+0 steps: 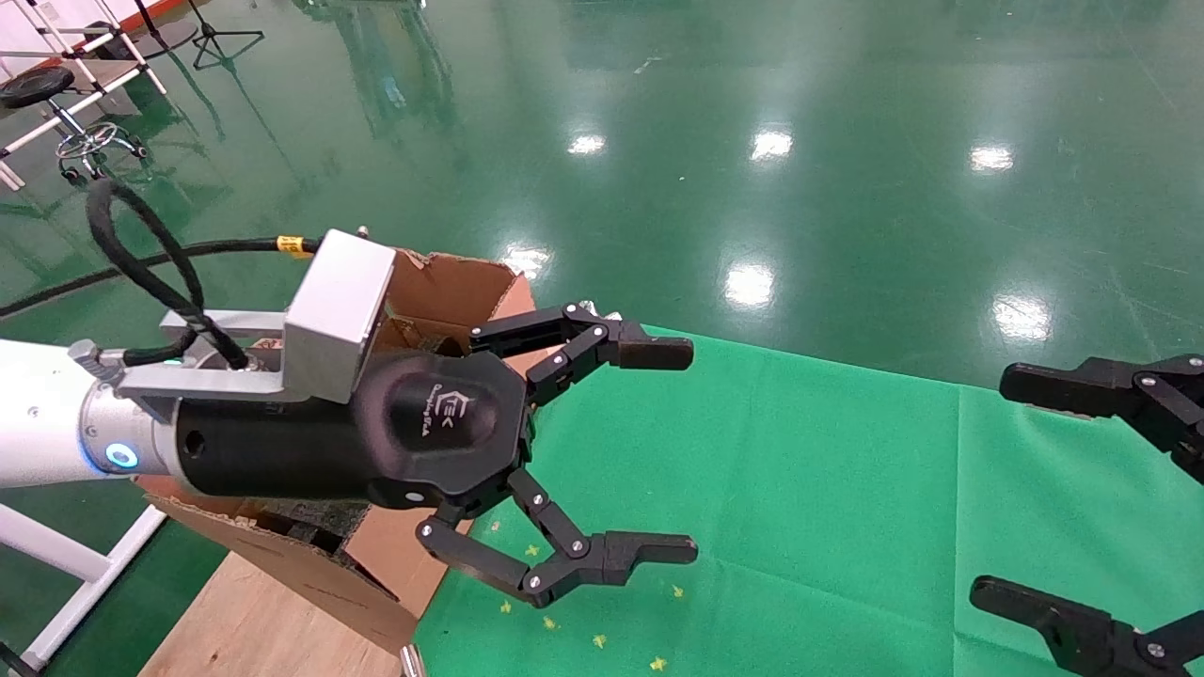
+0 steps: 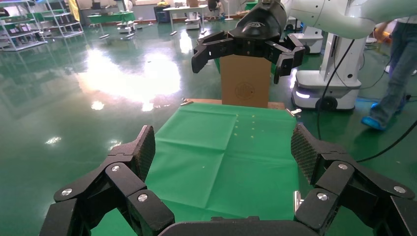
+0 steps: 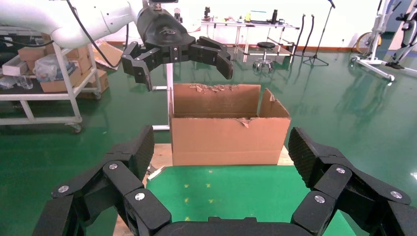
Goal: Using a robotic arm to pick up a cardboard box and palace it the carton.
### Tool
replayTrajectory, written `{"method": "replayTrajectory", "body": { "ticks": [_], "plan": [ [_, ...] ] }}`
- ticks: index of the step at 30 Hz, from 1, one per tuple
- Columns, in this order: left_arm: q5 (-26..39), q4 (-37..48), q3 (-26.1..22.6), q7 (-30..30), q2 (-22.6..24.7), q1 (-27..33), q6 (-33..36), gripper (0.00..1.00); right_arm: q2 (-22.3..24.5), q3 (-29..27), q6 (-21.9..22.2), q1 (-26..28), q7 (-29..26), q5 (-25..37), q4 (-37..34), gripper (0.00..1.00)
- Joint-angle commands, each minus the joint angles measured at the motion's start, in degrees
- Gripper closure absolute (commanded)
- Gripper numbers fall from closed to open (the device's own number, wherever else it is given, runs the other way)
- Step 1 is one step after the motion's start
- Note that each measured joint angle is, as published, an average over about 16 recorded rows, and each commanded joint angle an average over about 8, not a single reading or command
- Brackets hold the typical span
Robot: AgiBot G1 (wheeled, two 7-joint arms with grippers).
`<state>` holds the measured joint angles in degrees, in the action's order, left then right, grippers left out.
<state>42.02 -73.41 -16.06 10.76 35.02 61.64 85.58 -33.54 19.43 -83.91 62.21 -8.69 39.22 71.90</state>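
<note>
The carton (image 1: 442, 282) stands on the wooden left end of the table, its flaps torn and upright, with dark foam (image 1: 320, 515) showing inside. In the right wrist view the carton (image 3: 226, 137) shows its long side. My left gripper (image 1: 693, 449), on the robotic arm (image 1: 38, 423), hangs open and empty above the carton's table-side edge, fingers reaching over the green cloth (image 1: 800, 470). The left gripper (image 3: 187, 76) is well clear of the flaps. My right gripper (image 1: 988, 487) hovers open and empty over the right part of the cloth. The cardboard box is in view.
A tall brown cardboard case (image 2: 245, 93) with a round stamp stands upright past the cloth's far right end, below the right gripper (image 2: 236, 71). Small yellow marks (image 1: 602, 641) dot the cloth. A stool (image 1: 38, 85) and white racks stand on the green floor.
</note>
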Motion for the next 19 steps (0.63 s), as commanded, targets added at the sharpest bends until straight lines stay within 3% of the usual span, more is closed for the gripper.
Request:
{"method": "replayTrajectory", "body": {
  "ticks": [1, 19],
  "plan": [
    [0.0, 0.0, 0.0, 0.0, 0.0, 0.0, 0.0, 0.0, 0.0, 0.0, 0.0, 0.0, 0.0, 0.0, 0.0, 0.0],
    [-0.01, 0.0, 0.0, 0.0, 0.0, 0.0, 0.0, 0.0, 0.0, 0.0, 0.0, 0.0, 0.0, 0.0, 0.0, 0.0]
  ]
}}
